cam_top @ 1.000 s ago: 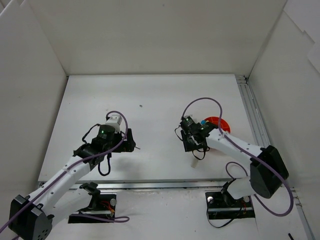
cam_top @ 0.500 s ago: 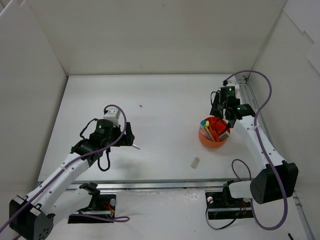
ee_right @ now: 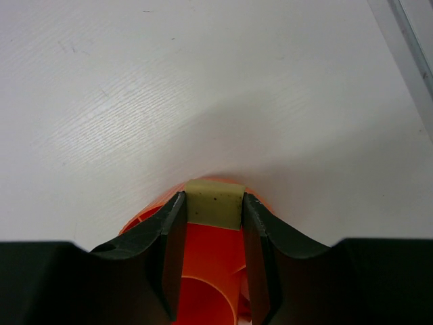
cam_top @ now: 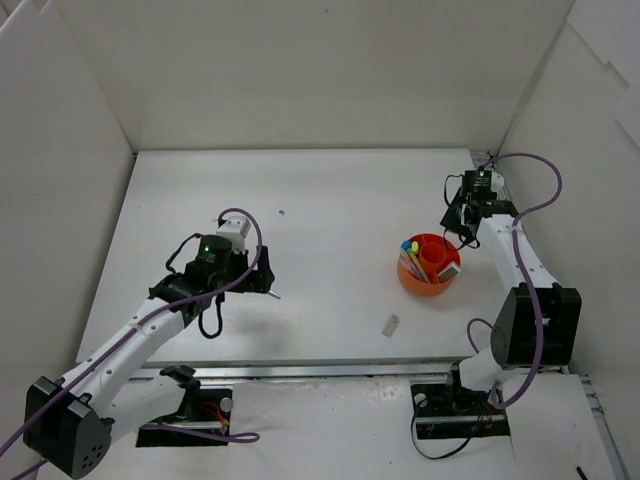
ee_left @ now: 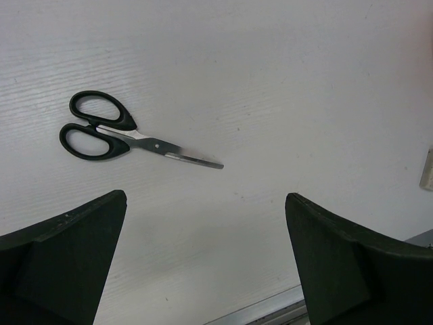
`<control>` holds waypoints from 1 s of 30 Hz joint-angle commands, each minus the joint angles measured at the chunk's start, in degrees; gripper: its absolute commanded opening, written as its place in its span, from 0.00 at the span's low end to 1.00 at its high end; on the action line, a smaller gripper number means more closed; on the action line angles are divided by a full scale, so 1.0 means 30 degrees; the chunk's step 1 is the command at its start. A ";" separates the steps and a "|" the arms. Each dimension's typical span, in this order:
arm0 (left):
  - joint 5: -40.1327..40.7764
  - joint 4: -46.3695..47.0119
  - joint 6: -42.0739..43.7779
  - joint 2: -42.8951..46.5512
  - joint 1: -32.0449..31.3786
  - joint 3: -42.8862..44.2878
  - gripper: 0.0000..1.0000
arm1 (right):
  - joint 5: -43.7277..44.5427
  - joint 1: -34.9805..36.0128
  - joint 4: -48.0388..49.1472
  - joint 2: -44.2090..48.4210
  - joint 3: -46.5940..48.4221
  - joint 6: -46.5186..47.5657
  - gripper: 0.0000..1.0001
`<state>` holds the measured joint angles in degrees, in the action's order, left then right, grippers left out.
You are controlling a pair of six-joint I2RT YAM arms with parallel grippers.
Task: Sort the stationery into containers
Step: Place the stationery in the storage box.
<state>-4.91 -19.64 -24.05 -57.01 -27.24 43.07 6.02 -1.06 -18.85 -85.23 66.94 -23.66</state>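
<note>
Beige eraser (ee_right: 215, 196) is pinched between the fingers of the right pincer (ee_right: 212, 203), at the rim of the orange pot (cam_top: 422, 288) (pens and highlighters (cam_top: 412, 252) stand inside). Left pincer (ee_left: 205, 196) is spread wide above the bench (cam_top: 320, 190), near black-handled scissors (ee_left: 128, 135).

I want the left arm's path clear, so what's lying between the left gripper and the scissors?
Nothing: in the left wrist view only bare white table separates the open left gripper from the scissors.
</note>
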 commanded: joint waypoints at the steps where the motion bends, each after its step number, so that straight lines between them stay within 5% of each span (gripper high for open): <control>1: -0.0474 0.0922 0.0225 -0.0068 0.0175 0.1054 0.99 | -0.0923 -0.0467 0.1127 -0.0096 0.0044 -0.0755 0.06; 15: -0.0474 0.1009 0.0254 0.0313 0.0175 0.0585 0.99 | -0.2184 -0.0731 0.1362 0.1368 -0.2243 -0.1400 0.11; 25: -0.0240 0.0921 0.0371 0.0987 0.0175 0.0263 0.99 | -0.2095 -0.0760 0.1333 0.2248 -0.2654 -0.1752 0.38; 30: -0.0151 0.0775 0.0401 0.1163 0.0175 0.0263 0.99 | -0.2095 -0.0789 0.1333 0.2949 -0.2712 -0.1810 0.43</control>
<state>-5.91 -19.51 -24.01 -54.54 -27.24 43.07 -0.32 -2.98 -16.84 -79.85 58.54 -28.36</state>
